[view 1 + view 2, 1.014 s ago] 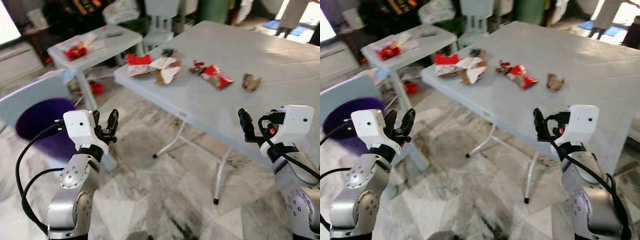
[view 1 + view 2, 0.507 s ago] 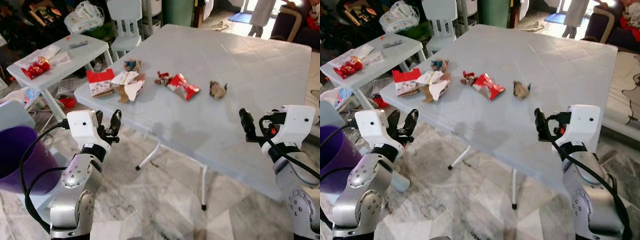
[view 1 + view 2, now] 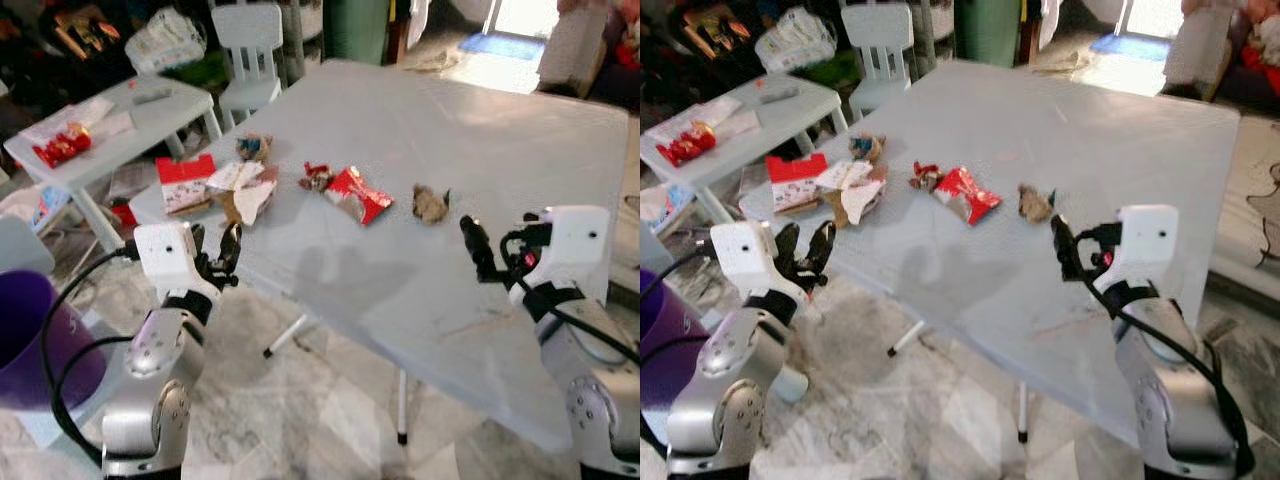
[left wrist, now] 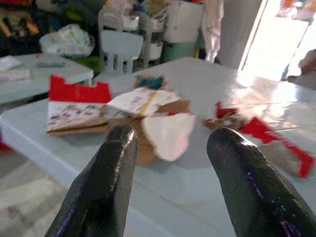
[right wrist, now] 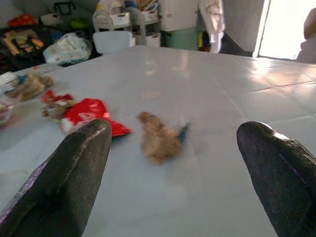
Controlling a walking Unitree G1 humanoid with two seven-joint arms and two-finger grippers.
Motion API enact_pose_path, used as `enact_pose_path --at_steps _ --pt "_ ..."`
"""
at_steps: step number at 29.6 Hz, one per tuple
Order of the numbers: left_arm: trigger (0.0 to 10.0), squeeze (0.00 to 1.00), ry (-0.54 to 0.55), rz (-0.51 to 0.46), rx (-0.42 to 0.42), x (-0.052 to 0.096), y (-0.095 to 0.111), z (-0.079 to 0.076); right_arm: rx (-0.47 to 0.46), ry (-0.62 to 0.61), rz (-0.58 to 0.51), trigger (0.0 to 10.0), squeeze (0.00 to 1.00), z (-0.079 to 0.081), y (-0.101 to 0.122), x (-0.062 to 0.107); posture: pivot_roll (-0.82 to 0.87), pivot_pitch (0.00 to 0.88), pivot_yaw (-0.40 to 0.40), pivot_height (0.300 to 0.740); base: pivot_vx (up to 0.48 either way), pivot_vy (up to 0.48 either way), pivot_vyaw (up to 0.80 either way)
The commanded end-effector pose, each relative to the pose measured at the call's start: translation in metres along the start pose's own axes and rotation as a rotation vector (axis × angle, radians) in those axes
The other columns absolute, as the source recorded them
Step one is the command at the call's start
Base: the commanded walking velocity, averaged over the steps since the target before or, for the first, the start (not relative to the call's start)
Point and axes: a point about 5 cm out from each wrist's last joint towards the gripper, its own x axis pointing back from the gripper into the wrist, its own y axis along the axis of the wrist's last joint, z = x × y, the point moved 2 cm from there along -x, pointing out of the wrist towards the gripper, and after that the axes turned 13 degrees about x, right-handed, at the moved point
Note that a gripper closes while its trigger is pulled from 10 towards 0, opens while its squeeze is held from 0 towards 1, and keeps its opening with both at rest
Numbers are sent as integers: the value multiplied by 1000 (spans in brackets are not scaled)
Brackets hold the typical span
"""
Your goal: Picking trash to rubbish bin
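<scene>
Black fingers, left: my left gripper is hovering just off the near corner of the grey folding table, fingers spread and holding nothing; in the left wrist view they are framing the torn carton pieces.
Black fingers, right: my right gripper is hanging low over the tabletop, fingers parted wide and empty, bracketing the crumpled brown scrap.
Purple bin: the purple rubbish bin is standing on a small light-blue chair at my left, well apart from the table, so anything I lift is facing a long carry.
Nearest risk: the brown scrap is looking light and loose; I am judging that a closing finger could nudge it away instead of pinching it, or that it could slip free on the way to the bin.
Left-side risk: my left fingers are sitting close to the table edge, and reaching in too low could be knocking the rim and shifting the litter.
Middle of the table: the red foil wrapper is lying flat just beside the small red-and-brown scrap; a flat, slick wrapper is giving my fingers little to grip.
Farther left: the red-and-white carton flap and a small dark wad are lying near the left edge.
Beyond: a small side table is carrying a red packet; the views are slightly blurred, so aiming now could be off.
</scene>
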Motion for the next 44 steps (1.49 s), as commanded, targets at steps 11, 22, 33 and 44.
enact_pose_path --at_steps 11,22,33,44 --pt "10000 0 13 -2 -7 -2 0 2 -141 39 8 10000 0 14 2 -5 51 119 37 740 0 0 0" --pt "10000 0 -23 5 -12 -5 -5 -7 7 57 -46 10000 0 19 14 -21 54 124 36 740 0 0 0" --pt "10000 0 -53 -29 -11 -5 0 -12 35 55 -78 10000 0 13 17 -23 55 121 30 740 48 0 0" --pt "10000 0 -66 -28 -9 -6 -1 -14 41 76 -78 10000 0 17 15 -17 47 122 30 740 327 0 0"
